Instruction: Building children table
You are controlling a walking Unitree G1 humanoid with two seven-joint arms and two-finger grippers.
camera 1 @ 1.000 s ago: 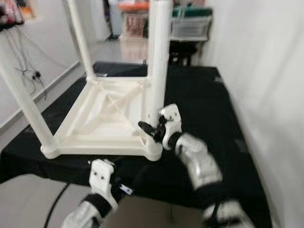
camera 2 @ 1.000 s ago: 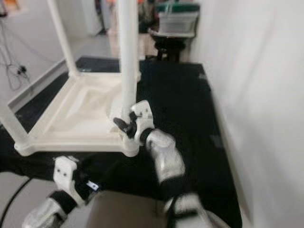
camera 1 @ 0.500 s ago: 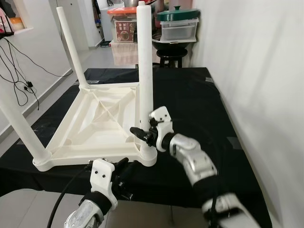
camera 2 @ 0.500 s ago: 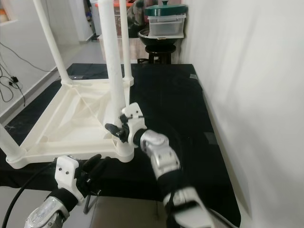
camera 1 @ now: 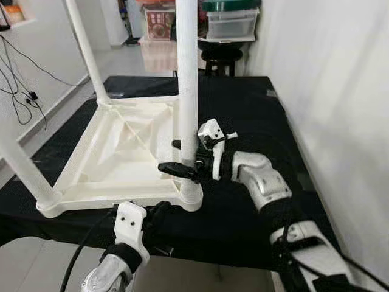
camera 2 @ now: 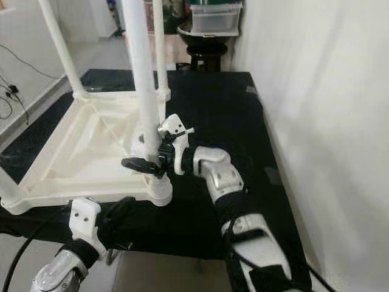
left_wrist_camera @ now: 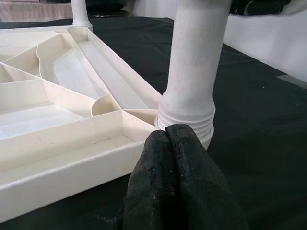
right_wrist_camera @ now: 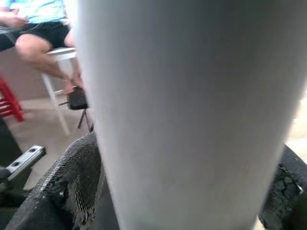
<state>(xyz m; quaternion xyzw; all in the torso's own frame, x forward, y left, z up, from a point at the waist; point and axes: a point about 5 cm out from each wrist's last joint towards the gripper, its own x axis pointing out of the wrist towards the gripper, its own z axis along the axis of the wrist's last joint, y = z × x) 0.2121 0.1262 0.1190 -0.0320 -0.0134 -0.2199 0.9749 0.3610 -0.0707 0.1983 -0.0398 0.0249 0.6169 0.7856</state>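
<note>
White plastic: your child's table (camera 1: 121, 152) lies upside down on the black-covered counter (camera 1: 255, 121), ribbed underside up, legs pointing to the ceiling.
Near leg: leg (camera 1: 187, 85) stands upright in the corner socket (camera 1: 191, 193) closest to you, at the counter's front edge.
Right hand: right hand (camera 1: 182, 159) is wrapped around that leg low down, just above the socket. One black finger (camera 1: 176, 168) shows in front of the leg, the other behind it; right wrist view has the leg (right_wrist_camera: 187, 115) between both pads (right_wrist_camera: 72, 191), touching. Closed on the leg.
Left hand: left hand (camera 1: 159, 213) is low at the counter's front edge, just below the same corner. Left wrist view shows its two black fingertips (left_wrist_camera: 175, 158) pressed together, holding nothing, right in front of the threaded collar (left_wrist_camera: 187, 120) at the leg base.
Other legs: far-left leg (camera 1: 88, 52) upright in its corner; near-left leg (camera 1: 21, 167) seated in the front-left corner; a fourth leg (camera 2: 159, 45) at the far corner.
Background: stacked containers with a green lid (camera 1: 230, 18) on a dark stool (camera 1: 220, 58) past the counter; white wall (camera 1: 328, 91) along your right; cables (camera 1: 24, 79) on the wall at left.
Person: seated person's legs (right_wrist_camera: 38, 45) on a white stool in the right wrist view.
</note>
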